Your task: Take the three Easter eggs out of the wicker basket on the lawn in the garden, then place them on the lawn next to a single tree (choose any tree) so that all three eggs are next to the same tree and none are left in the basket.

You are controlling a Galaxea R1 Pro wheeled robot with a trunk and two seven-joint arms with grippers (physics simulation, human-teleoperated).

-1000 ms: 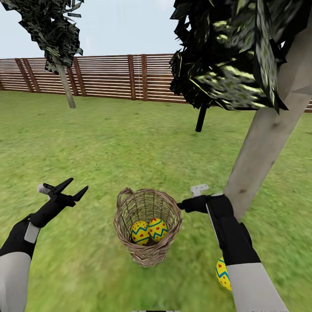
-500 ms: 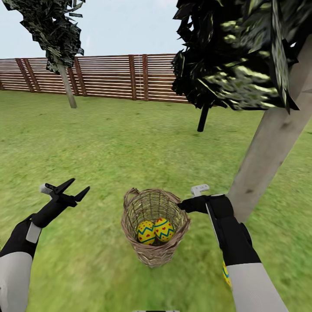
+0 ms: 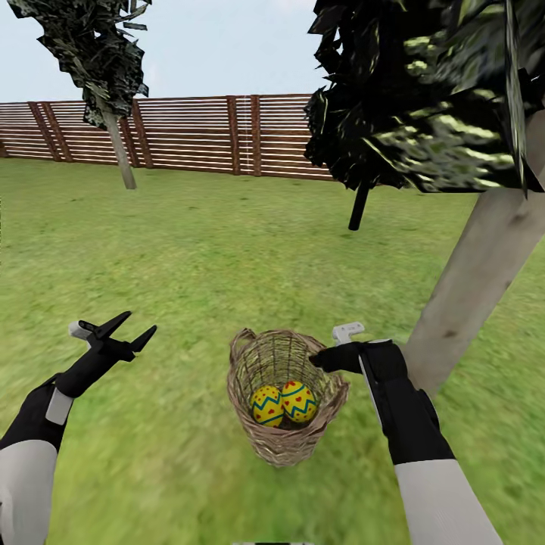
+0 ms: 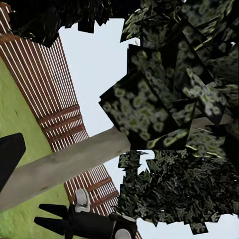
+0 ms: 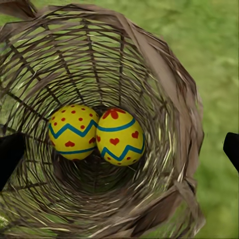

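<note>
While two eggs (image 5: 97,133) were seen side by side deep in the basket (image 3: 261,443), directly below the spread, empty right claw (image 3: 327,356), the left claw (image 3: 117,331), likewise spread, was held well apart.

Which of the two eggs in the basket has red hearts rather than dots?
The egg lying nearer the right pincer in the head view: red hearts between its blue bands. Its neighbour mostly carries small red dots. Both sit touching in the wicker basket.

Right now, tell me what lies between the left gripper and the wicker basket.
Bare lawn, seen in the head view: nothing sits on the grass between the open left gripper and the wicker basket.
</note>
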